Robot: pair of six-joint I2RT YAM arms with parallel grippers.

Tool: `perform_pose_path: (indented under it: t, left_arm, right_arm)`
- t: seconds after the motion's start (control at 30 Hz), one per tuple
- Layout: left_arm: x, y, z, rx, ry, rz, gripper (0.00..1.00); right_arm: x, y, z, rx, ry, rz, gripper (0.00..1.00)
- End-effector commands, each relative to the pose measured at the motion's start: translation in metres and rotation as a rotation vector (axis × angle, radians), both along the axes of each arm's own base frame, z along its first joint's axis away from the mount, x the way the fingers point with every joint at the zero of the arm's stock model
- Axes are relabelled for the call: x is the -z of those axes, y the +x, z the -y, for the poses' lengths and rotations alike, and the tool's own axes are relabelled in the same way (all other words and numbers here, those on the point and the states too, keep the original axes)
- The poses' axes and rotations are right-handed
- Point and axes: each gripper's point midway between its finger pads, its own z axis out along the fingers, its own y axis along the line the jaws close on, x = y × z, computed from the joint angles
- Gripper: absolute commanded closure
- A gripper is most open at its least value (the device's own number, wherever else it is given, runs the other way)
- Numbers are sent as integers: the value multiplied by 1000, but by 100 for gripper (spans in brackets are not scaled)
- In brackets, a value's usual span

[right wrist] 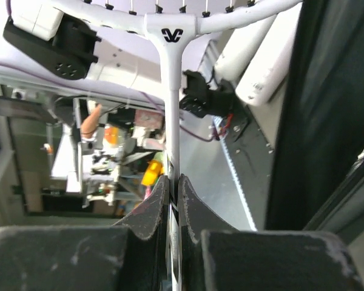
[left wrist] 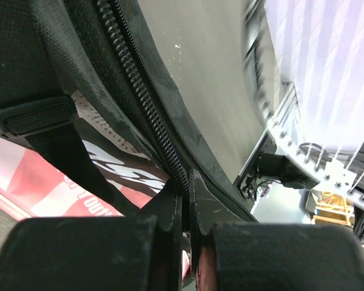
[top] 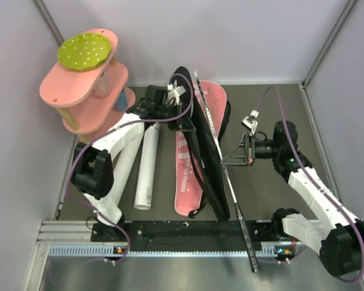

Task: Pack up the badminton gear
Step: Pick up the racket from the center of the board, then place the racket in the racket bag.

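The racket-shaped bag (top: 188,182), pink with black edging, lies in the middle of the table. My left gripper (top: 181,119) is shut on its black zipper edge (left wrist: 142,97) and lifts that flap; the jaws (left wrist: 187,185) pinch the zipper. My right gripper (top: 224,159) is shut on the thin white shaft of a racket (top: 233,200), just below the throat (right wrist: 171,36). The racket's head stands edge-on over the open bag, and its dark handle reaches past the near rail. Two long white tubes (top: 148,170) lie left of the bag. No shuttlecocks or other rackets show.
A pink tiered shelf (top: 79,91) with a green dotted disc (top: 85,50) stands at the back left, close to my left arm. Grey walls close in three sides. A metal rail (top: 170,242) runs along the near edge. The tube ends (right wrist: 261,66) show in the right wrist view.
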Motion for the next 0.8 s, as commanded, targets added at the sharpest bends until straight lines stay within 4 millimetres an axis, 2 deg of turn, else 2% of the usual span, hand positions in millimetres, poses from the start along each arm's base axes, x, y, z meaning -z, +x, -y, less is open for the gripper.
perform_pose_path:
  t: [0.0, 0.07, 0.13, 0.17, 0.27, 0.3, 0.37, 0.43, 0.67, 0.77]
  left_arm:
    - [-33, 23, -3, -23, -54, 214, 100]
    - [-32, 24, -6, -30, -83, 215, 100]
    - [-39, 24, -4, -27, -113, 254, 100]
    - [-37, 23, -5, -31, -115, 244, 100]
    - [-42, 19, -6, -29, -135, 259, 100]
    - [-43, 17, -5, -29, -138, 261, 100]
    - [-40, 13, -7, -28, -144, 262, 100]
    - [-43, 8, -8, -28, -157, 283, 100]
    - [-39, -7, -10, -28, -191, 258, 100]
    - [-35, -10, -10, -19, -197, 246, 100]
  right_arm:
    - [-23, -34, -4, -100, 116, -38, 100]
    - [-19, -43, -4, -114, 129, -63, 100]
    - [-14, -51, -6, -131, 134, -118, 100]
    - [-17, -53, -6, -137, 149, -85, 100]
    - [-9, -60, -11, -159, 157, -126, 100]
    - [1, -60, -13, -159, 150, -165, 100]
    - [6, -60, -14, -158, 159, -190, 100]
    - [19, -57, -15, -145, 148, -259, 100]
    - [36, -44, -20, -109, 152, -324, 100]
    - [36, -41, -28, -143, 162, -325, 100]
